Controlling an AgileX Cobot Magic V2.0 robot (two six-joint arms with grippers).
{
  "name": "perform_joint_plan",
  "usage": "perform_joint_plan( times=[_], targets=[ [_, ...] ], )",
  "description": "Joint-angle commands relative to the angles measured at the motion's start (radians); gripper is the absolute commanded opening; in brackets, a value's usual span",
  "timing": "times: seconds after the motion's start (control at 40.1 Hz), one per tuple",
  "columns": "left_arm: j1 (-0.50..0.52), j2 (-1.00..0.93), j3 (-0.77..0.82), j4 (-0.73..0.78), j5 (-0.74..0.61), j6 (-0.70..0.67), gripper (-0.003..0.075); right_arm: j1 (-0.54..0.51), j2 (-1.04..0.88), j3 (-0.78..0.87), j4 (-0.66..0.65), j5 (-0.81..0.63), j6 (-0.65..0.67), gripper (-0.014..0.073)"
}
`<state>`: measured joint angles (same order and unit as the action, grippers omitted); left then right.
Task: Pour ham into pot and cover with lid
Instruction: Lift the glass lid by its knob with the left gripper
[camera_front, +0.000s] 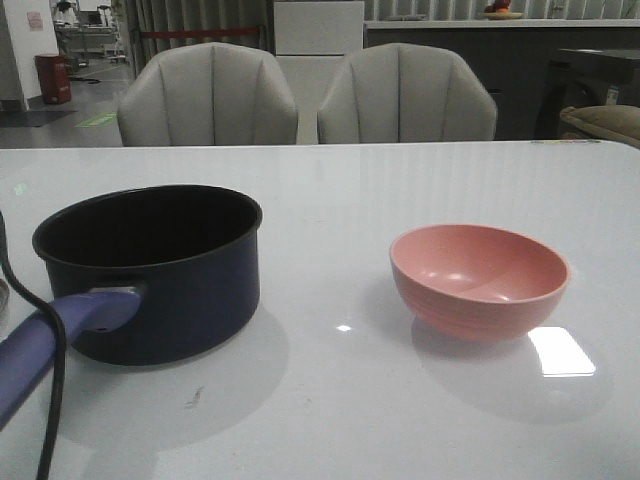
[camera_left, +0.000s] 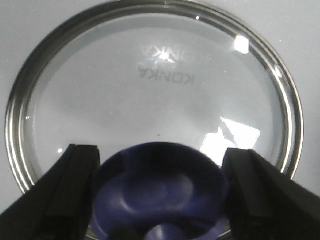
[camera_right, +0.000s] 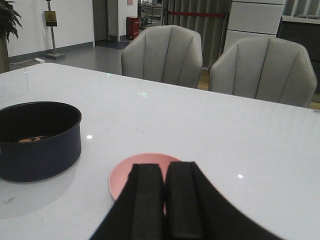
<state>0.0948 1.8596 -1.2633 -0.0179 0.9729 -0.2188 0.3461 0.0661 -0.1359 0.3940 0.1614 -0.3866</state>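
Now the pot (camera_front: 160, 275) stands on the white tabletop (camera_front: 330, 190) at the front view's left, its purple handle (camera_front: 60, 335) pointing toward the camera. From the front its inside looks dark and nothing shows in it; the right wrist view looks over the rim and catches a few small orange-pink bits of ham (camera_right: 30, 139) on the bottom. The pink bowl (camera_front: 480, 280) sits upright, well apart from the pot to the right, and what shows of its inside is bare.

The lid (camera_left: 150, 95) lies flat on the tabletop in the left wrist view, glass clear, metal rim all round, with a brand name printed on the glass. Its blue-purple knob (camera_left: 160, 192) sits between the left tool's (camera_left: 160, 200) two dark fingers (camera_left: 75, 185), which have closed on it.

The right tool (camera_right: 160, 200) hangs above the bowl's near side with its fingers not quite closed and nothing to be seen between them. Two grey chairs (camera_front: 210, 95) stand behind the tabletop.
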Motion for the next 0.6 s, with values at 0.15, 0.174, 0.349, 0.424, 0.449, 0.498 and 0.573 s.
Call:
perform_joint_plan(
  times=[0.15,0.174,0.349,0.424,0.449,0.498,0.573],
  targets=[
    [-0.005,-0.052,-0.095,-0.005,0.072,0.001,0.0224,-0.001,0.009,-0.027,0.004,-0.083,0.0,0.0159],
    [-0.005,-0.058,-0.103,-0.007,0.077,0.001,0.0224,-0.001,0.009,-0.027,0.004,-0.083,0.0,0.0159],
    [-0.027,-0.116,-0.16,-0.033,0.066,0.026,0.0224,-0.001,0.009,-0.027,0.004,-0.083,0.0,0.0159],
    [-0.056,-0.139,-0.2,-0.032,0.063,0.028,0.0224,-0.001,0.009,-0.027,0.004,-0.083,0.0,0.0159],
    [-0.068,-0.146,-0.218,-0.032,0.063,0.032,0.0224,-0.001,0.009,-0.027,0.004,-0.083,0.0,0.0159],
    [-0.095,-0.163,-0.25,-0.032,0.065,0.044,0.0224,-0.001,0.009,-0.027,0.004,-0.083,0.0,0.0159],
    [-0.144,-0.184,-0.296,-0.032,0.082,0.061,0.0224,-0.001,0.009,-0.027,0.004,-0.083,0.0,0.0159]
  ],
)
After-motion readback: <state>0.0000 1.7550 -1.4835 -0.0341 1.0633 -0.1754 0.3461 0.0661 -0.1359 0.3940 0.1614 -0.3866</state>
